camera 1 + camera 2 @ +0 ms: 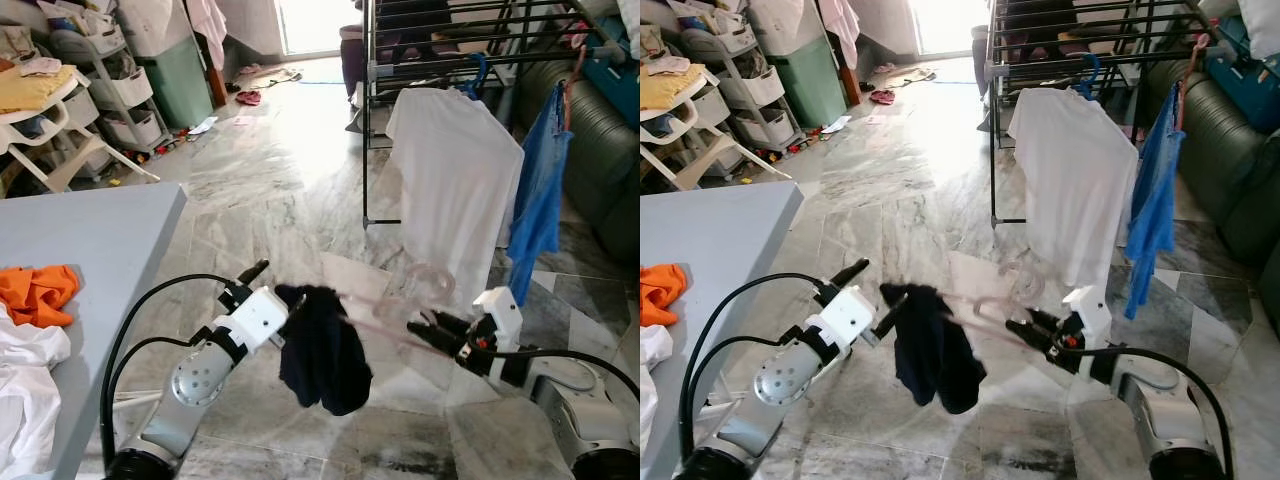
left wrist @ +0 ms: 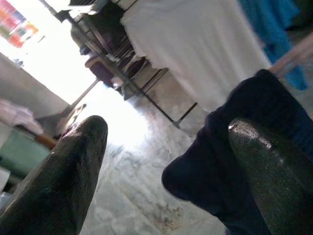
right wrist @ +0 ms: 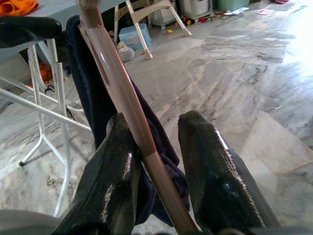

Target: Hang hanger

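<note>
A clear pink hanger (image 1: 420,290) hangs in the air above the marble floor, its hook pointing toward the drying rack (image 1: 450,40). A dark navy garment (image 1: 320,350) droops from its left end. My right gripper (image 1: 415,325) is shut on the hanger's arm (image 3: 122,93), which runs between its fingers (image 3: 117,161). My left gripper (image 1: 275,290) is open beside the garment's top; one finger (image 2: 269,171) lies against the dark cloth (image 2: 234,161), the other finger (image 2: 63,176) is free.
A white shirt (image 1: 455,190) and a blue garment (image 1: 535,200) hang on the rack ahead to the right. A dark sofa (image 1: 600,150) stands behind it. The grey table (image 1: 90,250) on my left holds an orange cloth (image 1: 35,290) and a white cloth (image 1: 25,390).
</note>
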{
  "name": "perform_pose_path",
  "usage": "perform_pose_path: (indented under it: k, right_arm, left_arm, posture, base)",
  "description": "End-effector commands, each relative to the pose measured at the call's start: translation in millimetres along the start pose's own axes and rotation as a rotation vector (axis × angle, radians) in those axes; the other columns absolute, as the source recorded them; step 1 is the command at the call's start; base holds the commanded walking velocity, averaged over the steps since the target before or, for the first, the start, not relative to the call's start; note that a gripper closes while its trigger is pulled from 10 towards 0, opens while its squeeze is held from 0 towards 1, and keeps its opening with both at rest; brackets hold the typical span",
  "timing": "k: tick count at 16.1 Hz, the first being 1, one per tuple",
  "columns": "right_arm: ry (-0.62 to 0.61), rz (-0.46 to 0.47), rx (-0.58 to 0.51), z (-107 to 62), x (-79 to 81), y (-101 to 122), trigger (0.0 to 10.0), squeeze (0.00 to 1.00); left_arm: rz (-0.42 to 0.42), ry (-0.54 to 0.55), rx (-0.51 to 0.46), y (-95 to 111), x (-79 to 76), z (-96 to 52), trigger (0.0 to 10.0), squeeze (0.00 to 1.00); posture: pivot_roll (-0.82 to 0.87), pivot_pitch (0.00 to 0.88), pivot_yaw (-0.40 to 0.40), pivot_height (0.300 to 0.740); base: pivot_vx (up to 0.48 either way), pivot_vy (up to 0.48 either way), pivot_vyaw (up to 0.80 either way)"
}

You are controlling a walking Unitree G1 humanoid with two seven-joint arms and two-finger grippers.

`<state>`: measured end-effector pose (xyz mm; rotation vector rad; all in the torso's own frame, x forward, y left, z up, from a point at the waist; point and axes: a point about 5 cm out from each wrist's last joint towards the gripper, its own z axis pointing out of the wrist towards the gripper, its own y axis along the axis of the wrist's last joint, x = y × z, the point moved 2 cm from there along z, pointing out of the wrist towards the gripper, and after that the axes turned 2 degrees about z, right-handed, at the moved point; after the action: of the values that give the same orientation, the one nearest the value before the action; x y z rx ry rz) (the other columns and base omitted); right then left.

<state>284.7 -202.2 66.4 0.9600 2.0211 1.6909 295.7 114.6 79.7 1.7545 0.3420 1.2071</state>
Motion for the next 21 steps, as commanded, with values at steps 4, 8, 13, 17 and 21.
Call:
perform_pose_path:
  k: [4, 8, 13, 17, 21]
  right_arm:
    - [0.077, -0.030, -0.007, 2.5, 3.7, 8.1, 10.0, 0.00]
    - [0.154, -0.034, 0.018, 0.5, 10.6, 7.4, 10.0, 0.00]
    - [0.224, -0.056, 0.089, -12.5, 11.8, 3.9, 10.0, 0.00]
    - [0.276, -0.099, 0.147, -19.8, 10.4, 5.4, 10.0, 0.00]
    - [0.318, -0.135, 0.179, -20.2, 11.4, 7.7, 10.0, 0.00]
  left_arm:
    - [0.061, -0.191, -0.041, 3.1, -16.7, -6.2, 10.0, 1.00]
    - [0.104, -0.292, -0.035, -3.4, -23.0, -13.5, 10.0, 1.00]
    - [0.084, -0.338, -0.008, -8.4, -20.2, -12.5, 10.0, 0.55]
    - [-0.007, -0.523, 0.041, -17.2, -41.6, -26.9, 0.0, 0.00]
    - [-0.045, -0.599, 0.053, -19.2, -49.0, -32.6, 0.0, 0.00]
  posture:
    - [-0.10, 0.000, 0.132, 0.740]
    - [-0.10, 0.000, 0.134, 0.740]
    - [-0.10, 0.000, 0.139, 0.740]
    - [-0.10, 0.000, 0.142, 0.740]
    - [-0.10, 0.000, 0.143, 0.740]
  base:
    - [0.000, 0.000, 0.00]
    - [0.000, 0.000, 0.00]
    - [0.000, 0.000, 0.00]
    - [0.000, 0.000, 0.00]
    - [0.000, 0.000, 0.00]
